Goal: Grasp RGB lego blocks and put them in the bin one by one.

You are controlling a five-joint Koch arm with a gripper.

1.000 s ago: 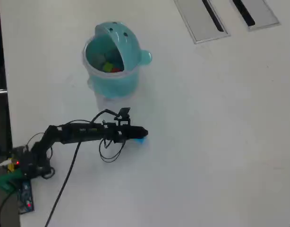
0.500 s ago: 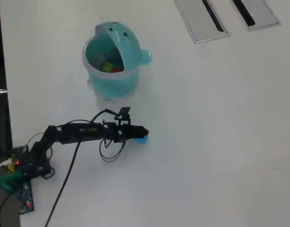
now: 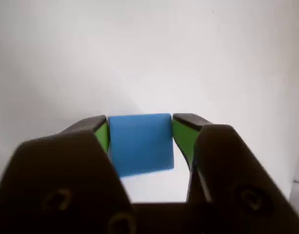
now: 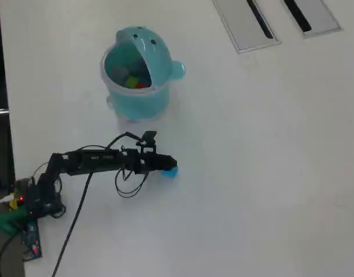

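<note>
**Last block in the claw, two already binned**

Wrist view: the gripper (image 3: pixel 140 141) is closed on the blue block (image 3: pixel 140 144), its green-lined jaws pressing both side faces. Overhead view: the arm reaches across the white table (image 4: pixel 269 173) with the block at its tip, near the teal bin (image 4: pixel 136 101) but outside it. A red and a yellow-green piece already lie inside the bin. By this evidence, only carrying and dropping the blue block remains.
</note>
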